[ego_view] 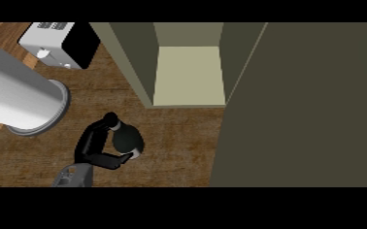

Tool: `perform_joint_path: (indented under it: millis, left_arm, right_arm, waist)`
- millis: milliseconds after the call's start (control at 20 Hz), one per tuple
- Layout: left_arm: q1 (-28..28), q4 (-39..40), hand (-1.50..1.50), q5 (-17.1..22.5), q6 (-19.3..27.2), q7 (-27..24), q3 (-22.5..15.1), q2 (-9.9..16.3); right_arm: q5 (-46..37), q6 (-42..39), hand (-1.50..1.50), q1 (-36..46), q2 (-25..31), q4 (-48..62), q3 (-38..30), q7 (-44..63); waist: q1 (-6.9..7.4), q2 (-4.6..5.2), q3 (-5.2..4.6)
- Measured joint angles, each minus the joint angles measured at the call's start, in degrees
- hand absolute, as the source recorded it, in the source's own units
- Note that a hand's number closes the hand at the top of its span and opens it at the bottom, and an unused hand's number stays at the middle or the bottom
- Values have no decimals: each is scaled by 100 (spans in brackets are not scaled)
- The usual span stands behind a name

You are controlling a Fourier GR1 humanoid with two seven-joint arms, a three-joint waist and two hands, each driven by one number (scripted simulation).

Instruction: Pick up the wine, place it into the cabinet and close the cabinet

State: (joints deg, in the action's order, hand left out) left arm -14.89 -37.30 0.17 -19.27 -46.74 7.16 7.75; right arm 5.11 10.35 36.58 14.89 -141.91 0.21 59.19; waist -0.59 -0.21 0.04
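The wine bottle [127, 139] is dark green, with its black neck pointing up and to the left. It stands on the wooden counter [172, 145] in front of the open cabinet's left edge. My left hand [97, 150] comes in from the lower left and curls round the bottle's left and near sides, hiding part of it. The cabinet [188, 75] is open and shows a pale bare shelf between olive walls. Its door [294, 106] stands swung out as a large dark panel over the right side. My right hand shows nowhere.
A large silver cylinder [28, 97] stands at the left edge, close to the bottle. A white and black appliance [61, 43] sits at the back left. The swung-out door hides the counter on the right.
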Motion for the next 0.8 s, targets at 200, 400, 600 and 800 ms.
perform_joint_path:
  millis: [200,400,600,800]
  left_arm:
    - [16,-140,150,-154,310,-351,-99,-77]
    - [70,-422,150,-132,732,-371,-84,-332]
    - [101,-904,150,-29,1249,-281,-151,-590]
    - [216,-1717,150,110,1479,72,-396,-687]
  right_arm:
    - [9,-9,-150,-23,19,-10,54,7]
    - [33,-37,-150,-118,39,-26,6,-18]
    - [57,-45,-150,15,103,10,-99,10]
    - [44,-28,-150,-108,31,34,-3,-45]
  waist:
    - [6,-4,2]
    - [21,-5,0]
    - [38,-11,-1]
    - [59,-13,-2]
